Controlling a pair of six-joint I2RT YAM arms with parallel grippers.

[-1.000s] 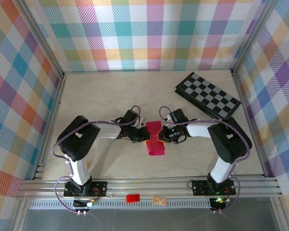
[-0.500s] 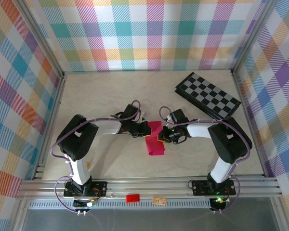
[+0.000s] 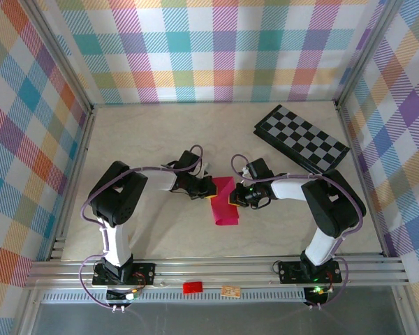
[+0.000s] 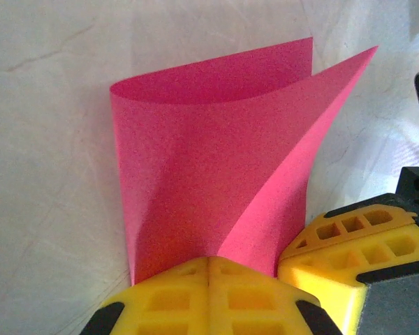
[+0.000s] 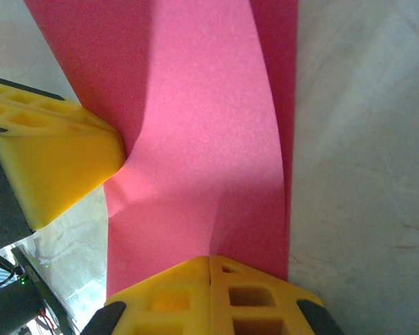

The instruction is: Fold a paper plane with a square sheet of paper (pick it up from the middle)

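Plaid walls (image 3: pixel 195 49), pale table (image 3: pixel 153 139). From above, we see the square sheet of paper (image 3: pixel 225 207) mid-frame, half folded. Left wrist: left gripper (image 4: pixel 208 279) pinches its edge. Right wrist: right gripper (image 5: pixel 209 278) seemingly pinches too. Next, we judge: flatten the crease.

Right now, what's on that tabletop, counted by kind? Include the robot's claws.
Grippers: 2, the left gripper and the right gripper, each shut on the paper
Pink paper sheet: 1, partly folded over
Checkerboard: 1
Total: 4
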